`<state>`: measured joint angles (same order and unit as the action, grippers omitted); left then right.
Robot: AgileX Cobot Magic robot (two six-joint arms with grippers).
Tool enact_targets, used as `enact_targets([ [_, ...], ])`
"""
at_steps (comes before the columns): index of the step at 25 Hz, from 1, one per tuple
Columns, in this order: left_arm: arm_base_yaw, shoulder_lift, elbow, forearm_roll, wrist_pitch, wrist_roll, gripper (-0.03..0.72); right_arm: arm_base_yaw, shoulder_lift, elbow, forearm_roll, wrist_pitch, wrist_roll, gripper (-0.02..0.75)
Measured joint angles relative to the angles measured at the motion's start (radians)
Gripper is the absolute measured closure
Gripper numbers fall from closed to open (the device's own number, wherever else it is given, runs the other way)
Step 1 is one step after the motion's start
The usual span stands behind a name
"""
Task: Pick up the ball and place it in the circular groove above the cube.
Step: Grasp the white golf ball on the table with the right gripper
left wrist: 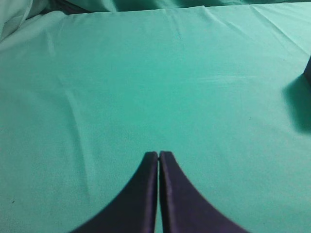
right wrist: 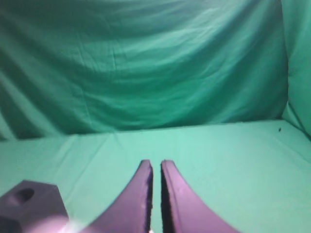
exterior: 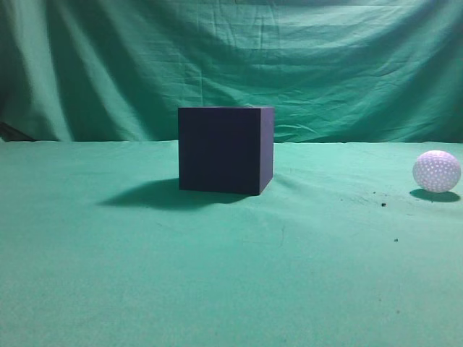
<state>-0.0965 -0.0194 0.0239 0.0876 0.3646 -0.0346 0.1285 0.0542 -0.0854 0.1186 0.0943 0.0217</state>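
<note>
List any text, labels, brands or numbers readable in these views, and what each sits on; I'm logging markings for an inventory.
None: no readable text in any view.
The cube has plain dark faces, with no label.
The ball shows only dimples; any brand mark is not visible.
The green cloth and both grippers, left and right, carry no markings.

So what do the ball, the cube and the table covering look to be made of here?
Ball: white and dimpled, likely hard plastic like a golf ball.
Cube: dark navy, matte, sharp edges; maybe foam or painted wood, can't tell.
Table covering: green woven cloth, creased, as is the backdrop.
</note>
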Motion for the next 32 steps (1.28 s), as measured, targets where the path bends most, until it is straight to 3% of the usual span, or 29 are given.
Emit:
enact_targets([
  [12,0.0,0.0,0.0,0.0,0.0,0.0,0.688,0.0,0.647,-0.343,0.021,0.472,-0.01,0.738],
  [19,0.0,0.0,0.0,0.0,0.0,0.0,0.688,0.027,0.884,-0.47,0.043,0.593,-0.13,0.738],
  [26,0.0,0.0,0.0,0.0,0.0,0.0,0.688,0.212,1.071,-0.602,0.011,0.613,-0.141,0.738],
  [29,0.0,0.0,0.0,0.0,0.0,0.0,0.688,0.243,1.164,-0.662,-0.023,0.613,-0.141,0.738],
  [30,0.0,0.0,0.0,0.0,0.0,0.0,0.688,0.245,1.196,-0.683,-0.031,0.613,-0.141,0.691],
  [31,0.0,0.0,0.0,0.0,0.0,0.0,0.688,0.245,1.227,-0.699,-0.04,0.613,-0.141,0.691],
  [32,0.0,0.0,0.0,0.0,0.0,0.0,0.688,0.245,1.253,-0.718,-0.047,0.611,-0.141,0.619],
])
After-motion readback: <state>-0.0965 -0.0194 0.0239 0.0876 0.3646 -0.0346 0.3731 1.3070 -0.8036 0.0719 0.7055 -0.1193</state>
